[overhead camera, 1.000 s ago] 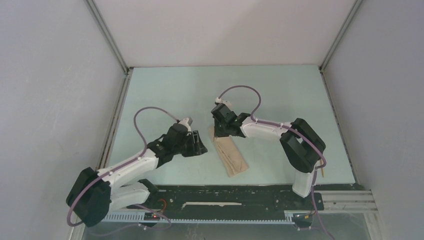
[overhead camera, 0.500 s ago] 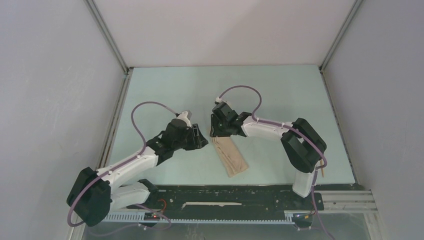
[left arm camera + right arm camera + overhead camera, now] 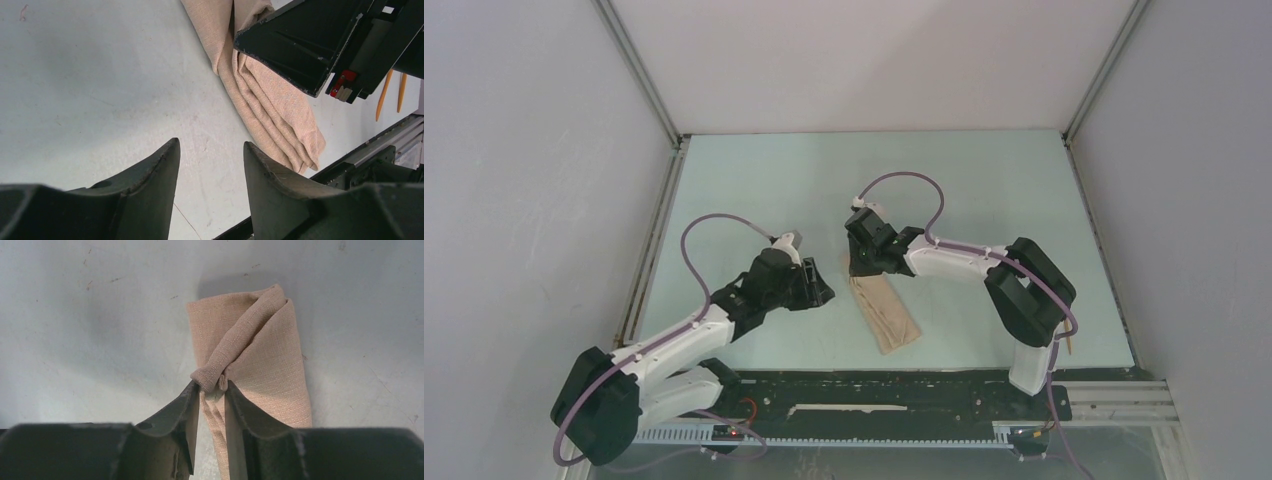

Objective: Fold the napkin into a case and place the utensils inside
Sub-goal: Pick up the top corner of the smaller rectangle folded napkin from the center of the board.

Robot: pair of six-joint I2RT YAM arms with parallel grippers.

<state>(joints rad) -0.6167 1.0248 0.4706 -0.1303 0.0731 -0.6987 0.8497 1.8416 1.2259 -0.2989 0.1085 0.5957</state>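
We judge the folding nearly done — the napkin (image 3: 270, 355) lies in a narrow strip, one fold pinched in our right gripper (image 3: 211, 386). The left gripper (image 3: 211, 146) hangs spread and empty beside it. The utensils (image 3: 384, 94) lie beyond the right gripper — not yet inserted.

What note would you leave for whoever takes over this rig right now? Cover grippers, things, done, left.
Left gripper: open, empty, above the table beside the napkin.
Right gripper: pinching a rolled fold at the napkin's far end.
Two utensils: on the table by the right arm's base, untouched.
Done: napkin folded into a narrow strip.
Left: finish folding, slip utensils inside.
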